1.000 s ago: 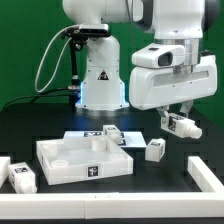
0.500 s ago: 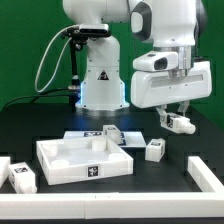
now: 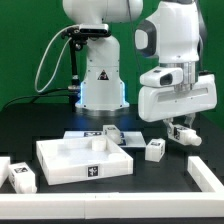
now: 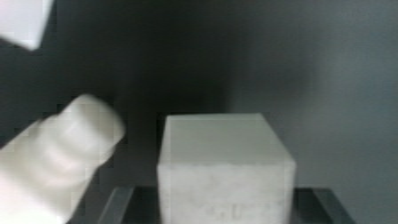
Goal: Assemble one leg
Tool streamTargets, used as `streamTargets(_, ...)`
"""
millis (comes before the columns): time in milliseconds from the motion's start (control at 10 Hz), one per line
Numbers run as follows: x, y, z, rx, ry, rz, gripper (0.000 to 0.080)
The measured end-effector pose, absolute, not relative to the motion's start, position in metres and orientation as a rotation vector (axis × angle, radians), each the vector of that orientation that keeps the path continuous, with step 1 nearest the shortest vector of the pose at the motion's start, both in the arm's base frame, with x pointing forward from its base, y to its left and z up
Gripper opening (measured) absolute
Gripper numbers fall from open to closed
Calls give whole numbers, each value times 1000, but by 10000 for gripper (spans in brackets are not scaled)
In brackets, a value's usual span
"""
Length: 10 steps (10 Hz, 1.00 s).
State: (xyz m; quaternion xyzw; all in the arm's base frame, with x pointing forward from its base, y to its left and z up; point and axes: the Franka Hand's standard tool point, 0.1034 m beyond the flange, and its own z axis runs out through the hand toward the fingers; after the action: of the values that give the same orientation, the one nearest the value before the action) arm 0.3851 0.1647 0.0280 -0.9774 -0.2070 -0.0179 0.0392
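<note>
My gripper (image 3: 182,131) hangs above the table at the exterior view's right, shut on a small white leg (image 3: 185,133) with a tag marker, held close to the surface. In the wrist view the held leg (image 4: 224,165) fills the space between my two dark fingers (image 4: 118,205). A second leg (image 3: 155,150) lies on the table below and to the left of my gripper. A third leg (image 3: 114,133) lies behind the panel. The large white square panel (image 3: 83,160) with raised rim lies at the front left.
A white tagged piece (image 3: 21,177) sits at the front left corner. A long white bar (image 3: 209,172) lies at the front right. The marker board (image 3: 92,133) lies behind the panel, before the robot's base (image 3: 100,85). A blurred white rounded part (image 4: 63,150) shows in the wrist view.
My gripper has moved toward the exterior view's right and a little lower, carrying the leg, and the wrist has turned.
</note>
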Motion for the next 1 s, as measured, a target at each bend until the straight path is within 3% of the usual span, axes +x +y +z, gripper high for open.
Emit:
streamTargets(300, 384, 164, 26, -2996, -637, -47, 285)
streamTargets(500, 384, 164, 26, -2996, -637, -46, 542)
streamTargets(600, 382, 162, 28, -3001, -633, -13, 542)
streamTargets(700, 385, 156, 46, -3016, -615, 21, 636)
streamTargets(800, 391, 151, 67, -3033, -579, 15, 636)
streamTargets(1000, 404, 132, 84, -3033, -596, 28, 646)
